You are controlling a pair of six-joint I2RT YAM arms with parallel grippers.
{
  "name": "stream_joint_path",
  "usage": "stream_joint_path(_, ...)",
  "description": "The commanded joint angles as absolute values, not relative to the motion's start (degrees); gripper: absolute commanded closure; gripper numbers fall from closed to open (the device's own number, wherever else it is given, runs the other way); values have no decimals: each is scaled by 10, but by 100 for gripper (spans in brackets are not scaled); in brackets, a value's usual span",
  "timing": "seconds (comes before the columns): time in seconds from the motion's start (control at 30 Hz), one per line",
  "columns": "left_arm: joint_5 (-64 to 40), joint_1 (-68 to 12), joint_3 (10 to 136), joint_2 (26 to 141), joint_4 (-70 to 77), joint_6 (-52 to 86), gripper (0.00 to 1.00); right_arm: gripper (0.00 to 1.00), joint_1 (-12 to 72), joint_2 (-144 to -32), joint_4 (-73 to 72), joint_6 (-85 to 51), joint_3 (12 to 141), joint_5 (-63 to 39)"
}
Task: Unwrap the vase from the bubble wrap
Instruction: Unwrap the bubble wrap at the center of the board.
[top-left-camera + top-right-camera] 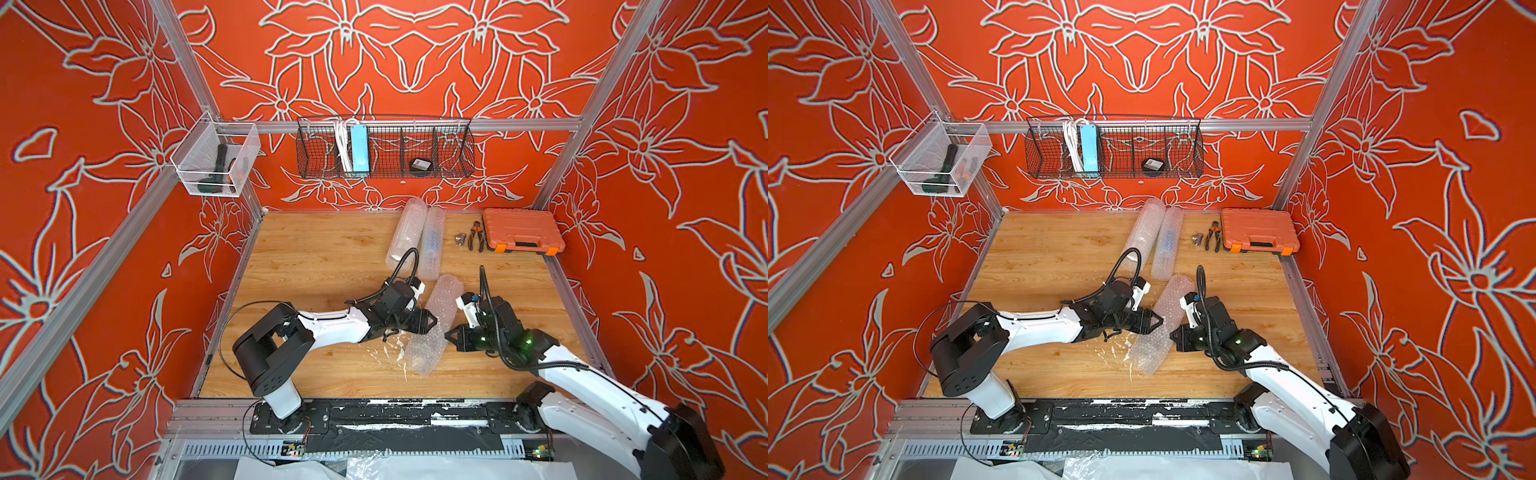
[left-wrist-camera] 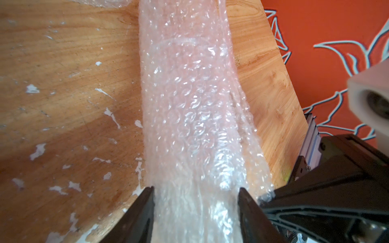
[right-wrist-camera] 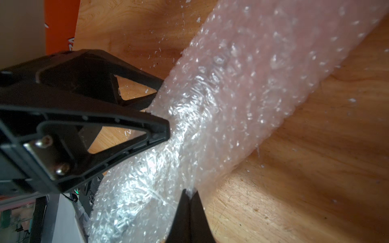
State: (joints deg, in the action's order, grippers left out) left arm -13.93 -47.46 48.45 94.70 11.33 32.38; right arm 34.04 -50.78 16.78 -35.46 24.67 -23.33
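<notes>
Clear bubble wrap (image 3: 231, 94) edge inside right hand (image 3: 189, 192)

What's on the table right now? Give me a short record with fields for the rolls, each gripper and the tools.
front roll: bubble wrap, lying diagonally on the wooden table, not yet unrolled
left gripper: jaws closed against both sides of the front roll
right gripper: shut, pinching the wrap's edge on the opposite side
back rolls: two, side by side near the far wall, untouched
contents: cannot tell through the front roll's wrap
tools: orange toolbox and pliers at the far right corner
</notes>
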Motion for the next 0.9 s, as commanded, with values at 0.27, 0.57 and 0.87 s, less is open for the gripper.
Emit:
stream_joint_path(0.27,-74,-474,461,942,27,323,42,100,342,-460,263,-340,232,-183)
stream_joint_path(0.57,-93,-474,461,937,33,319,42,100,342,-441,275,-344,227,-170)
stream_joint_path(0.87,-130,-474,438,894,51,311,42,58,342,-410,304,-346,257,-109)
